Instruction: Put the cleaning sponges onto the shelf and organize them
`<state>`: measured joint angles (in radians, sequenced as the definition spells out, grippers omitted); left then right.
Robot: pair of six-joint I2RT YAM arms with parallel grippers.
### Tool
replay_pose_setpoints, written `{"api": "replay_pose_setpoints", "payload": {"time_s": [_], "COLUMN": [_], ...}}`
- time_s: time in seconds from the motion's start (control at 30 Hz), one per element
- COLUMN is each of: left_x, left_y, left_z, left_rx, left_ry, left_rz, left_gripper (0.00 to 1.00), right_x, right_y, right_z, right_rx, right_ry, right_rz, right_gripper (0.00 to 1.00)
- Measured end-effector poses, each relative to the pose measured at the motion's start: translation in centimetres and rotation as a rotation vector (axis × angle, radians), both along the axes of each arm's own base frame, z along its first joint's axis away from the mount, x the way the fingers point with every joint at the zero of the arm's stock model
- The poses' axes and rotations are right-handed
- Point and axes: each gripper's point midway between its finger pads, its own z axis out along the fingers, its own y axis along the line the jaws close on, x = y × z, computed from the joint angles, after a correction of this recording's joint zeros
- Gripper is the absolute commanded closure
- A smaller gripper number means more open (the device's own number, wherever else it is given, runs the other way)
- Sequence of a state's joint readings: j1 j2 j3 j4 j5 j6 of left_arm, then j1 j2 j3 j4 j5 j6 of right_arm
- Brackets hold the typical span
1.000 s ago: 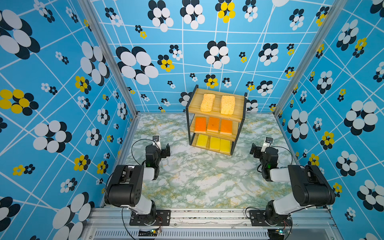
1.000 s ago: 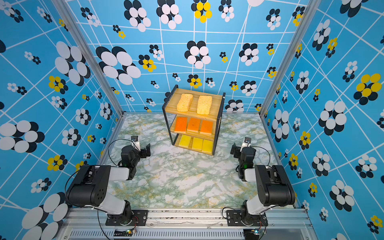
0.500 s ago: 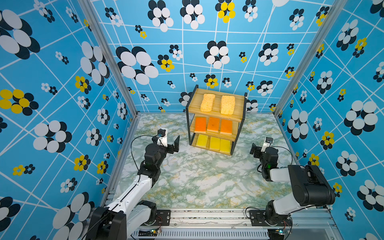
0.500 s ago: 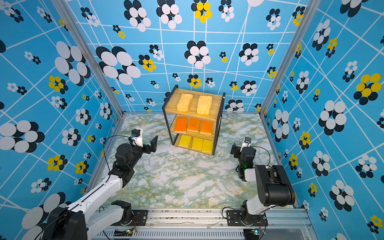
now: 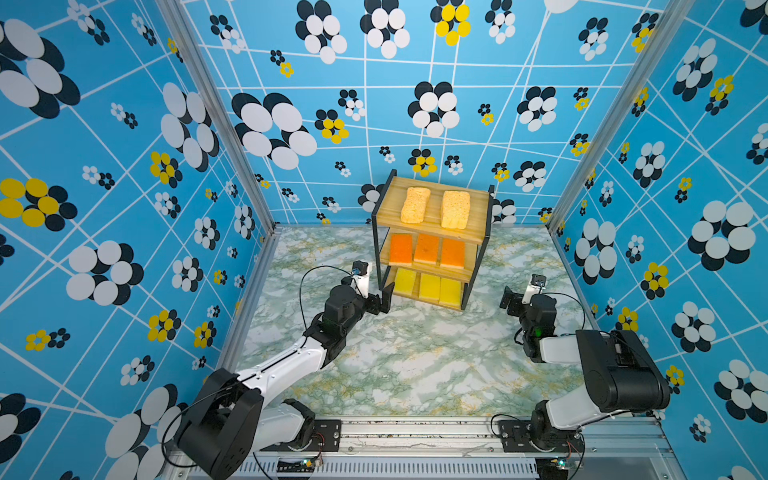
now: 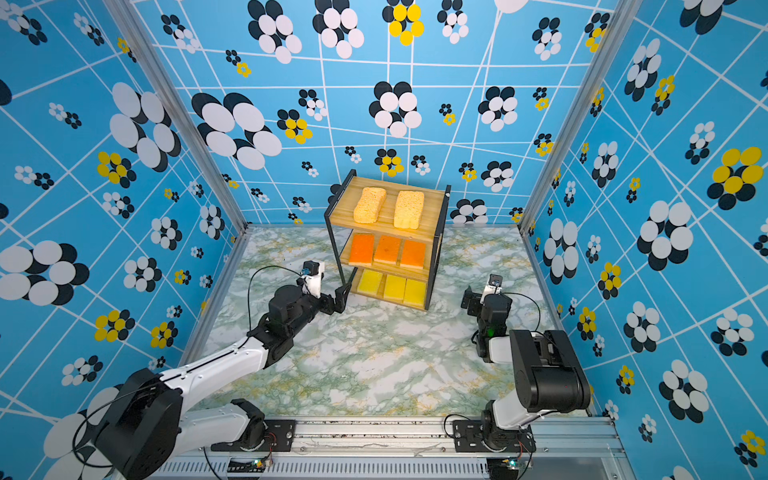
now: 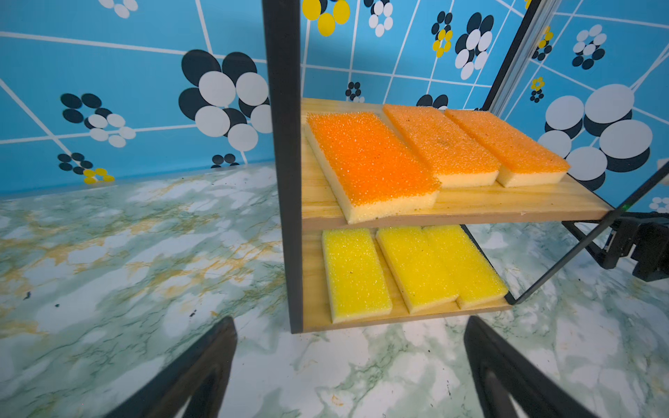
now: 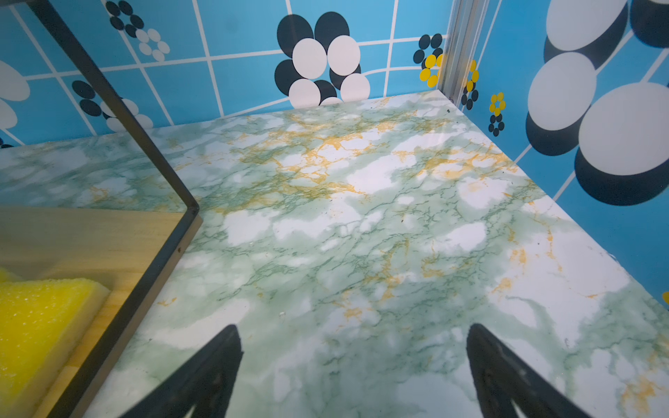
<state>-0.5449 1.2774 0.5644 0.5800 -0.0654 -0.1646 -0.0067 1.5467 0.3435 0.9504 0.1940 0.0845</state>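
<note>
The shelf (image 5: 478,212) (image 6: 433,212) stands at the back of the table. Two tan sponges (image 5: 414,205) lie on its top board, three orange sponges (image 5: 427,248) (image 7: 369,163) on the middle board and three yellow sponges (image 5: 429,286) (image 7: 354,269) on the bottom board. My left gripper (image 5: 380,297) (image 7: 349,322) is open and empty, just in front of the shelf's bottom left front corner. My right gripper (image 5: 513,297) (image 8: 353,327) is open and empty, low over the table to the right of the shelf, whose corner (image 8: 188,213) and one yellow sponge (image 8: 40,318) show beside it.
The marble-patterned table (image 5: 415,361) is walled by blue flowered panels on three sides. An aluminium rail (image 5: 415,432) with both arm bases runs along the front edge. The black frame post (image 7: 286,163) stands close in front of my left gripper.
My left arm has unfolded from its rest pose and reached forward to the shelf's front left corner, gripper staying open. The right arm and the sponges have not moved.
</note>
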Motion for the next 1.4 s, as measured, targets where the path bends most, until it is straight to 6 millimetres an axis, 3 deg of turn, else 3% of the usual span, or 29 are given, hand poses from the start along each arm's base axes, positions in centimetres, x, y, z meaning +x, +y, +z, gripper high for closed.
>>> {"api": "replay_pose_setpoints", "payload": {"time_s": [0.23, 0.43, 0.7, 1.17, 1.4], "left_x": [1.2, 0.0, -0.8, -0.4, 0.4], "left_y": [-2.9, -6.5, -9.4, -9.5, -8.3], "left_z": [0.0, 0.7, 0.6, 2.0, 1.2], "left_rx": [0.090, 0.100, 0.076, 0.048, 0.053], "left_ry": [-0.039, -0.083, -0.139, -0.215, -0.205], "left_rz": [0.087, -0.059, -0.232, -0.258, -0.226], "left_gripper": [0.01, 0.01, 0.00, 0.01, 0.01], "right_x": [0.0, 0.0, 0.0, 0.0, 0.0], "right_y": [0.0, 0.0, 0.0, -0.1, -0.1], "right_z": [0.0, 0.0, 0.0, 0.0, 0.0], "right_rx": [0.000, 0.000, 0.000, -0.001, -0.001], "right_ry": [0.000, 0.000, 0.000, 0.000, 0.000], "right_rz": [0.000, 0.000, 0.000, -0.003, -0.003], "right_gripper": [0.01, 0.01, 0.01, 0.01, 0.01]}}
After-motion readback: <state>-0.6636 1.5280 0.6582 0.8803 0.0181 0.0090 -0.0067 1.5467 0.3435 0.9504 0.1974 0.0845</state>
